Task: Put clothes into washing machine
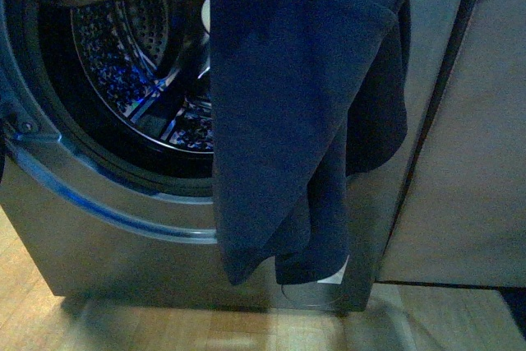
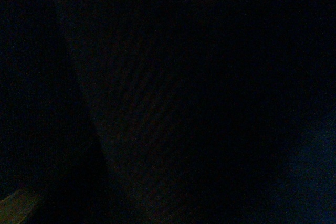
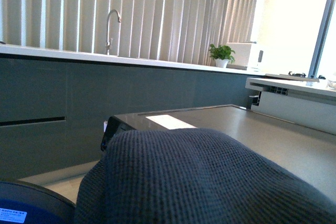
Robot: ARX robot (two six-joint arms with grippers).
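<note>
1. Closest to the lens, the navy knit garment (image 1: 288, 121) hangs in a long doubled fold in front of the washing machine (image 1: 99, 252). It drapes past the right side of the open porthole, and its low end hangs by a white sticker on the machine's lower front.
2. None of it is inside yet. The perforated drum (image 1: 131, 47) sits open and blue-lit to the left of the cloth, and a plain cabinet (image 1: 468, 162) stands just beside the machine on the right.
3. Neither pincer shows. The left wrist view is dark. The right wrist view shows only a hump of the knit in its foreground, with the machine's flat top beyond. I cannot tell how wide either claw stands or what it clasps.
4. The step in hand looks like carrying the garment into the mouth. To do it well, shift the cloth leftward until it centres on the opening. Then go in deep enough that the low tail follows over the door seal.
5. The main risk, I judge, is the floppy lower fold trailing over the rim and hanging outside.
</note>
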